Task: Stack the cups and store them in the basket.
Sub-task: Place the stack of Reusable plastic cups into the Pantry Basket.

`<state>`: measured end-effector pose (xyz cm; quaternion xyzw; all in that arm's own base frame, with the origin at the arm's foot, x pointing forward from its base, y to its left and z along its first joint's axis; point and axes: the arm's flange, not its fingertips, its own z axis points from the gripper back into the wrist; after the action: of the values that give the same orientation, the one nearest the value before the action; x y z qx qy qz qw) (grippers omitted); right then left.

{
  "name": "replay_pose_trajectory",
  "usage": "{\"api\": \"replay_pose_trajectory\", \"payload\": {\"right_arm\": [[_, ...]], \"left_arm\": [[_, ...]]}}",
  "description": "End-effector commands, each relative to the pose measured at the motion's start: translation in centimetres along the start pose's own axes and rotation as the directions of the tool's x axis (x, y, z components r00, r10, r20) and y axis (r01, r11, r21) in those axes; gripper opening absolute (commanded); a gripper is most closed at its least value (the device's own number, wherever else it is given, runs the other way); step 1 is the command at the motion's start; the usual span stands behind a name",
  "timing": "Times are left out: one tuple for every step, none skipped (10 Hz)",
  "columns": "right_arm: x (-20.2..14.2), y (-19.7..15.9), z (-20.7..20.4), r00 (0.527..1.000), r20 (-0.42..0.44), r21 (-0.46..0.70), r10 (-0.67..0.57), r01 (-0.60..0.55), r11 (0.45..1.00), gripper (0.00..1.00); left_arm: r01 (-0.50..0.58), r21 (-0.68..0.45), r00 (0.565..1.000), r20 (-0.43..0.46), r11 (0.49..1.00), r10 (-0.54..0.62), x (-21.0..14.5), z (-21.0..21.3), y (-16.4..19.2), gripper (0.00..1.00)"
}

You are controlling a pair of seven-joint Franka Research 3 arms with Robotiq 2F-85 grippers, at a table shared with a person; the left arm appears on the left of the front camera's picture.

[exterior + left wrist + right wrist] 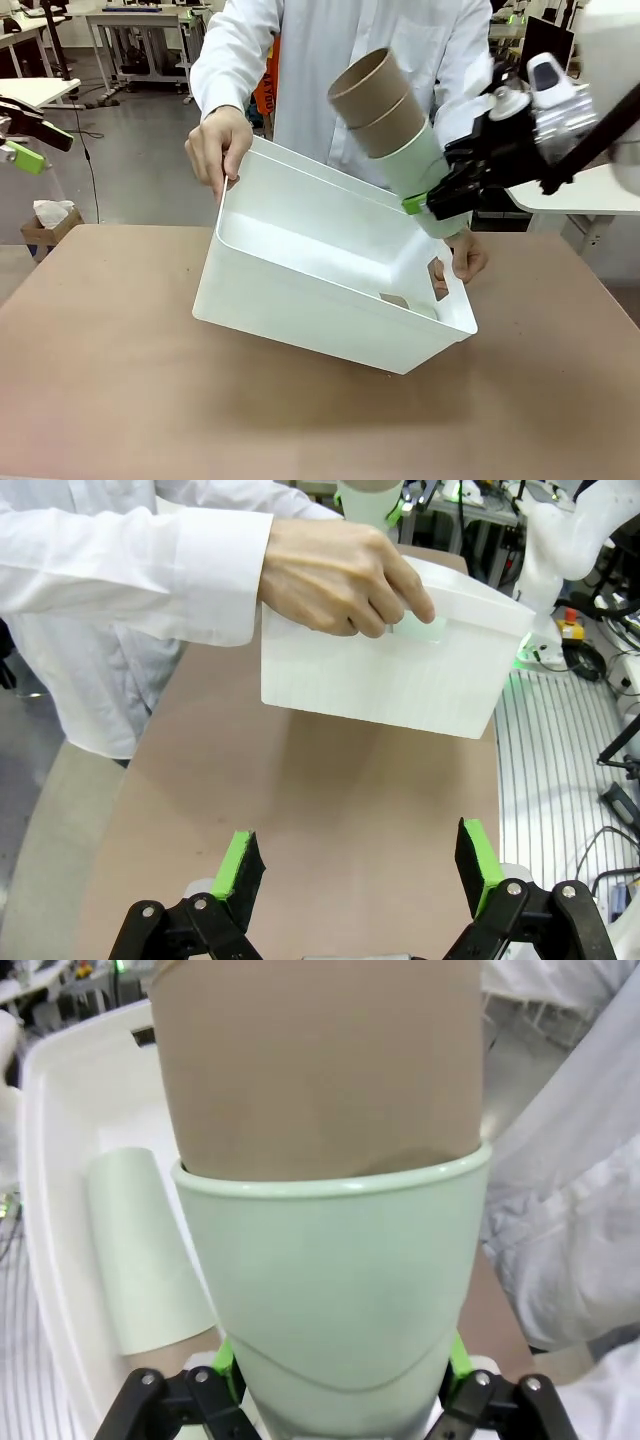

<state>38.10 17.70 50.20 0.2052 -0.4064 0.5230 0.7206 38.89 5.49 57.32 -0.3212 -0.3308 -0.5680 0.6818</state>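
now the right gripper is clamped on the mint base of the stack, two tan cups nested in a green one, held tilted with the open mouths up and to the left. the basket sits just below and in front of it, tipped toward the robot by the person's two hands on its short ends, its open side facing the stack. one more mint cup already lies inside on its side (against the lower wall, it seems). the stack's long axis slants across the near rim, so i judge it must come down and forward past that edge; room inside looks ample. the left gripper hangs apart and empty, well back over bare table.
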Motion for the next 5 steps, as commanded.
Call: {"api": "replay_pose_trajectory", "payload": {"right_arm": [[1.9, -0.5, -2.5, 0.996, -0.079, -0.031, -0.032, 0.03, 0.999, 0.86], [2.4, -0.2, -4.2, 0.994, -0.108, -0.032, -0.033, 0.03, 0.999, 0.86], [2.8, 0.1, -5.4, 0.99, -0.134, -0.029, -0.033, 0.03, 0.999, 0.86], [3.0, 0.4, -6.5, 0.986, -0.164, -0.026, -0.03, 0.026, 0.999, 0.86], [3.0, 0.6, -7.6, 0.981, -0.192, -0.024, -0.022, 0.018, 1.0, 0.86]], "left_arm": [[-0.005, 0.006, 1.0, -0.005, 1.0, 0.005, 0.2, 0.1, -0.1, 1.0], [-0.005, 0.006, 1.0, -0.005, 1.0, 0.005, 0.2, 0.1, -0.1, 1.0], [-0.005, 0.006, 1.0, -0.005, 1.0, 0.005, 0.2, 0.1, -0.1, 1.0], [-0.005, 0.006, 1.0, -0.005, 1.0, 0.005, 0.2, 0.1, -0.1, 1.0], [-0.005, 0.006, 1.0, -0.005, 1.0, 0.005, 0.2, 0.1, -0.1, 1.0]]}}
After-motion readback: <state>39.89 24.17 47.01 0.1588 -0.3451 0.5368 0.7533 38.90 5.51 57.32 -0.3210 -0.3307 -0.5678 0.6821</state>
